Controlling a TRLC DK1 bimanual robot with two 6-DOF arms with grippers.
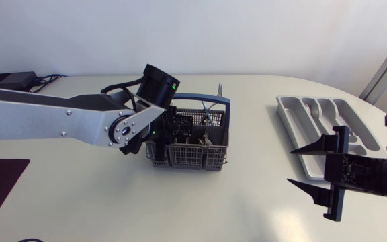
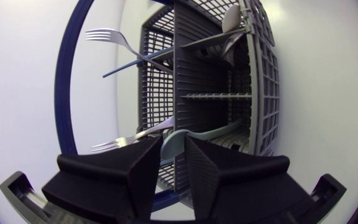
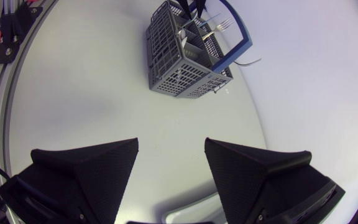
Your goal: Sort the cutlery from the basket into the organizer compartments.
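My left claw [image 2: 173, 148] is pinching shut on the pale teal utensil [image 2: 204, 132], which is lying crosswise inside the basket [image 1: 187, 158]. The organizer [image 1: 282, 104] is sitting at 3 o'clock, nearer my open right claw [image 1: 291, 167].

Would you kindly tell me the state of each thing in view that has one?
Basket, upright, holding cutlery.
Organizer, some cutlery in compartments.
Forks, in basket, tines sticking out.
Left gripper, in basket, shut on teal utensil.
Right gripper, open, empty.
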